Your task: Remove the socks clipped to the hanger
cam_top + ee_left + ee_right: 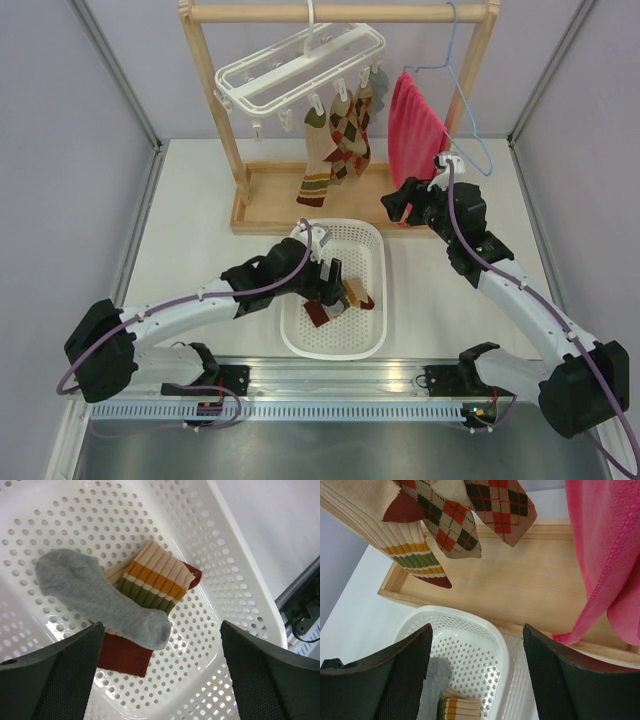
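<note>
Several socks [100, 597] are lying in the basket [240, 580] beneath the left gripper [160, 675], which is gaping wide. The right gripper [476, 675] is hovering wide and empty.

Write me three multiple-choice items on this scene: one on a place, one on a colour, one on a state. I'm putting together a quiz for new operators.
1. Where does the grey sock lie?
A. Hanging from a clip
B. In the white basket, on top of a striped sock
C. On the bare tabletop

2. What colour is the towel hanging on the rack?
A. Pink
B. Blue
C. Green

3. How does the left gripper stand?
A. Shut on the grey sock
B. Open above the basket, holding nothing
C. Shut on the basket's rim

Answers:
1 B, because the left wrist view shows the grey sock lying across the striped one inside the perforated basket.
2 A, because both the top and right wrist views show it pink.
3 B, because its fingers stand wide apart with nothing between them.
</note>
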